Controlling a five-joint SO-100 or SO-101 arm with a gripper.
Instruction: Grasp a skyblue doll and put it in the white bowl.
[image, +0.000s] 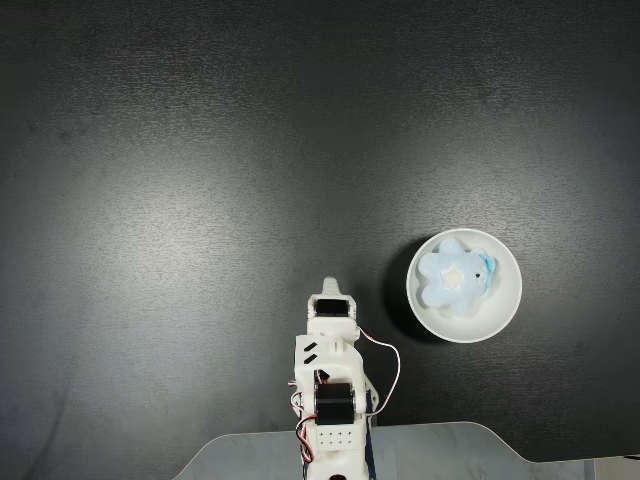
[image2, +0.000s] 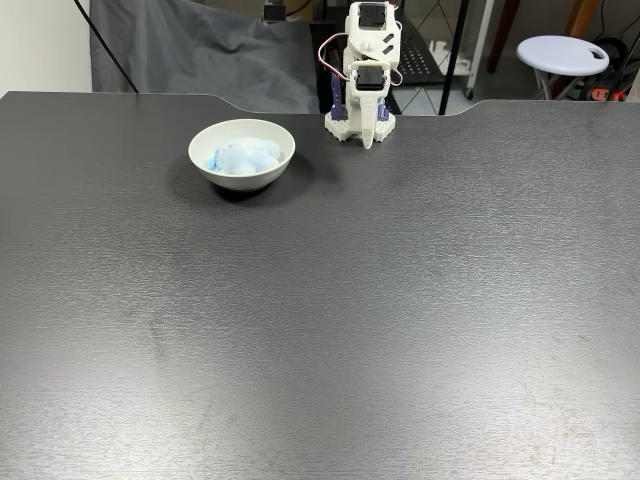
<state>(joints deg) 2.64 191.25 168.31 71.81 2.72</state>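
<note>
The skyblue doll (image: 456, 277) lies inside the white bowl (image: 505, 305), belly up with its stubby limbs spread like a star, so no long axis stands out; a dark spot sits at its right edge in a fixed view. The bowl (image2: 215, 167) is plain. The gripper (image: 330, 287) is folded back over the arm's base, well apart from the bowl, fingers together and holding nothing, above the black table (image2: 330, 330).

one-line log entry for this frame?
skyblue doll: inside white bowl | gripper: folded at base, apart from bowl, state unclear | table
</note>
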